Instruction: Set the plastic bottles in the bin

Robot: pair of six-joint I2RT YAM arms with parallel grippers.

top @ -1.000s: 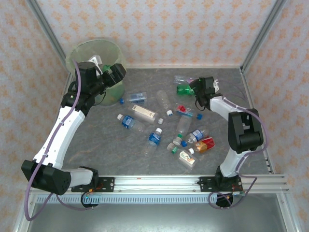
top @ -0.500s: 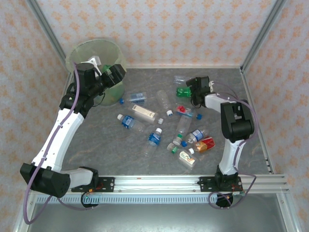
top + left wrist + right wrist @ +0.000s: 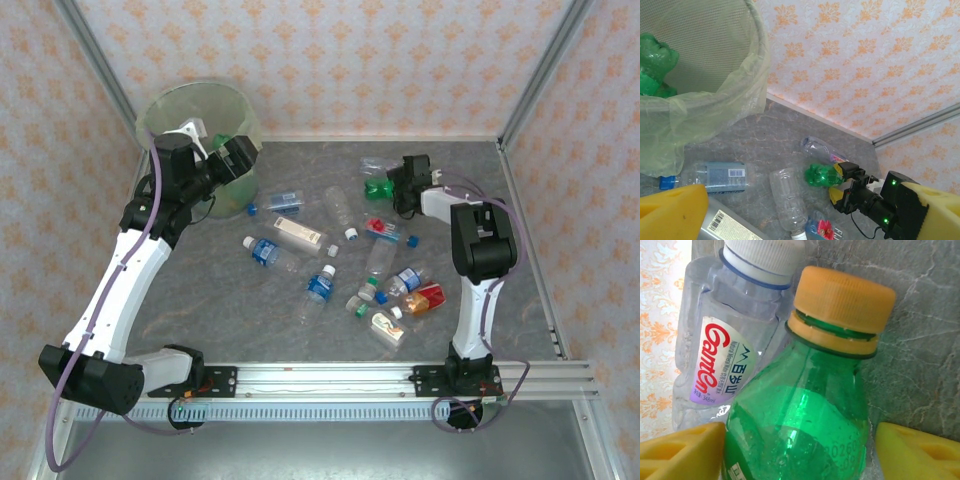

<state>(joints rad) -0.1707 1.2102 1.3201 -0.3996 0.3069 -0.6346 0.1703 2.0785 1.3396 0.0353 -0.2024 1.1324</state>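
Between the open fingers of my right gripper [image 3: 800, 432], I am straddling the green bottle [image 3: 810, 390], its long axis running left to right, cap on the right.

Top external: set high above and behind the near edge of the counter [image 3: 230, 300], tilted down toward the far wall, distant enough to take in all four edges.

Left wrist: raised beside the bin [image 3: 757, 65] at the far left corner, facing across toward the far right corner. Shared with the top view: the green bottle [image 3: 818, 176] and the right tool [image 3: 836, 182].

Right wrist: very close on that same bottle, angled down onto the counter, wallpaper along one edge.
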